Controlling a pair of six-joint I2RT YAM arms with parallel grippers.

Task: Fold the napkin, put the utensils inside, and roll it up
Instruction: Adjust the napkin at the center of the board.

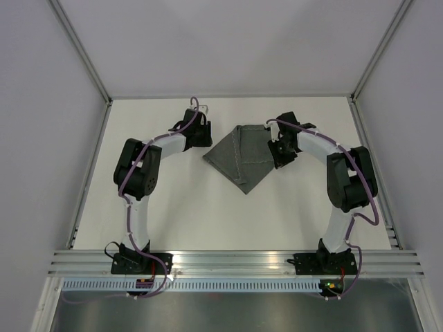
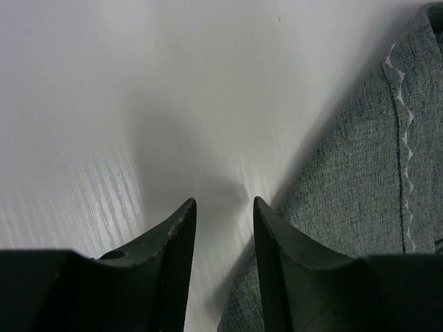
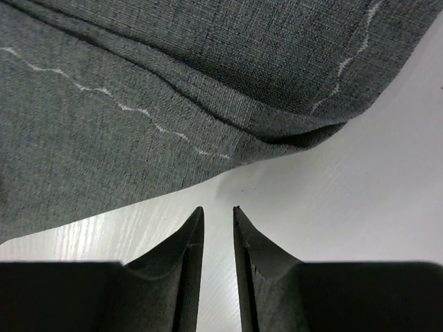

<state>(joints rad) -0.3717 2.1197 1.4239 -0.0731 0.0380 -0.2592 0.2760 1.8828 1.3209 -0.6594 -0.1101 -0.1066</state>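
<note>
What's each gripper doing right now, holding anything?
Left gripper: open, holding nothing, at the napkin edge.
Right gripper: slightly open, holding nothing, just short of the napkin.

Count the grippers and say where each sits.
2. The left gripper hangs beside the napkin's left edge; the right gripper hangs just off its right edge. None hidden.

Overhead view from behind, wrist views close, sharing napkin [image 1: 243,158]

Robotics laboratory test cell. A white tabletop [image 1: 187,214] is enclosed by plain white wall panels [image 1: 228,41] set in aluminium profile framing [image 1: 78,48]. The cabled left arm [image 1: 138,221] and right arm [image 1: 337,221] are bolted to a slotted aluminium rail [image 1: 235,261].
</note>
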